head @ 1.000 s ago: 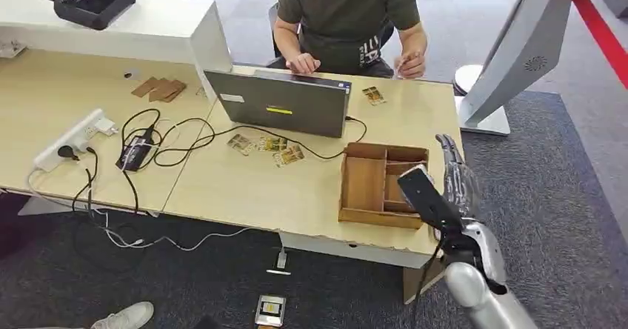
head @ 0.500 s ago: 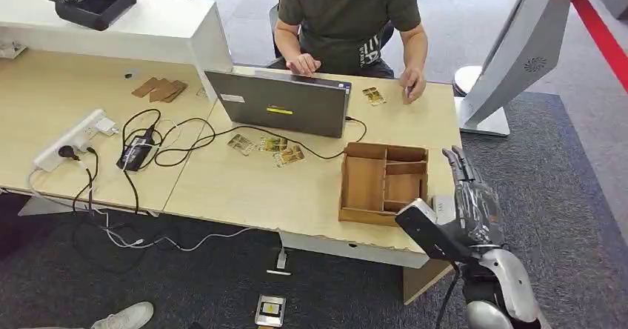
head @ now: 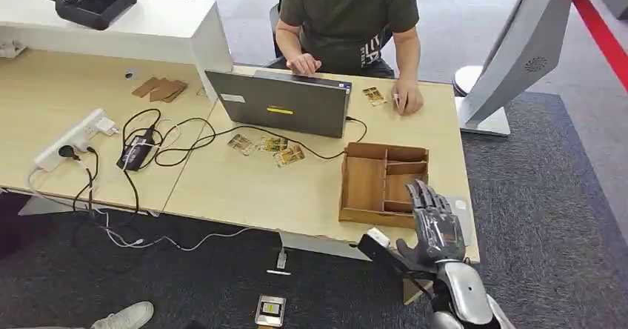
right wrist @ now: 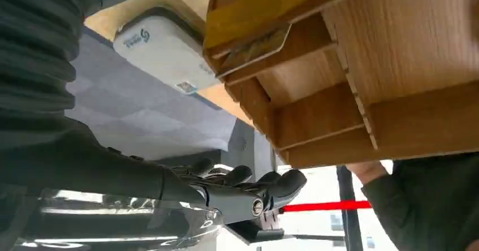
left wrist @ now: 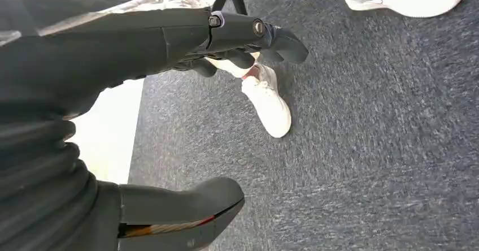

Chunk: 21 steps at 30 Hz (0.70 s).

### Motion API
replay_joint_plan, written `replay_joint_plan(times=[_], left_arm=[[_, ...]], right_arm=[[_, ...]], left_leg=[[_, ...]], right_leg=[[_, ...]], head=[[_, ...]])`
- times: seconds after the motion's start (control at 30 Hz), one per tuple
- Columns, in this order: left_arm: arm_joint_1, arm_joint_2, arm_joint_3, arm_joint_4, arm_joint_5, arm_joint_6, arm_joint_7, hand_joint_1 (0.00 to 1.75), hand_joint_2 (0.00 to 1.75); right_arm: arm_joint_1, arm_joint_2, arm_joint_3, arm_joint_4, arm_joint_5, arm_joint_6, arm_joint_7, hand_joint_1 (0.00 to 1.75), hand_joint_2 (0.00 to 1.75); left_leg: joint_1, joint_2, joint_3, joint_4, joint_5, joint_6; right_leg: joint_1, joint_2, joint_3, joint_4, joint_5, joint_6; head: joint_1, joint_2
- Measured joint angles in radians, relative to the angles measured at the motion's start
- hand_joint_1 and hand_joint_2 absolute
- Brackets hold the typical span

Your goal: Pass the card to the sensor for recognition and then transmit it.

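Right hand (head: 435, 229) empty beside card (right wrist: 255, 46) in wooden tray (head: 364, 184)

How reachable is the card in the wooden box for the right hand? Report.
Probably yes: the right hand is open beside the wooden box's near right corner, and the card leans in an uncovered compartment; only the box walls crowd it.

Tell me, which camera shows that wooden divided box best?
The head view: the whole wooden box and its compartments lie in sight on the table. The right wrist view shows part of it close up, turned; the left wrist view faces carpet.
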Motion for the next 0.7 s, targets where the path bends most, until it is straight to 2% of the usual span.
replay_joint_plan(times=[0.13, 0.23, 0.43, 0.53, 0.7], left_arm=[[0.0, 0.0, 0.0, 0.0, 0.0, 0.0, 0.004, 0.0, 1.75], [0.0, 0.0, 0.0, 0.0, 0.0, 0.0, 0.001, 0.0, 1.75], [0.001, 0.0, 0.0, 0.0, 0.0, 0.002, -0.002, 0.0, 1.75], [0.001, -0.001, 0.0, 0.0, 0.0, 0.002, -0.002, 0.0, 1.75], [0.001, -0.001, 0.0, 0.0, -0.001, 0.002, 0.002, 0.0, 1.75]], right_arm=[[-0.009, 0.012, 0.007, 0.039, 0.008, -0.023, -0.01, 0.0, 1.75], [-0.027, 0.023, 0.014, 0.083, 0.058, -0.122, -0.029, 0.0, 1.75], [-0.053, 0.044, 0.023, 0.164, 0.095, -0.207, -0.051, 0.0, 1.75], [-0.066, 0.053, 0.026, 0.201, 0.108, -0.23, -0.055, 0.0, 1.75], [-0.078, 0.067, 0.027, 0.248, 0.104, -0.229, -0.055, 0.0, 1.75]], left_leg=[[0.0, 0.0, 0.0, 0.0, 0.0, 0.0], [0.0, 0.0, 0.0, 0.0, 0.0, 0.0], [0.0, 0.0, 0.0, 0.0, 0.0, 0.0], [0.0, 0.0, 0.0, 0.0, 0.0, 0.0], [0.0, 0.0, 0.0, 0.0, 0.0, 0.0]], right_leg=[[0.0, 0.0, 0.0, 0.0, 0.0, 0.0], [0.0, 0.0, 0.0, 0.0, 0.0, 0.0], [0.0, 0.0, 0.0, 0.0, 0.0, 0.0], [0.0, 0.0, 0.0, 0.0, 0.0, 0.0], [0.0, 0.0, 0.0, 0.0, 0.0, 0.0]], head=[[0.0, 0.0], [0.0, 0.0], [0.0, 0.0], [0.0, 0.0], [0.0, 0.0]])
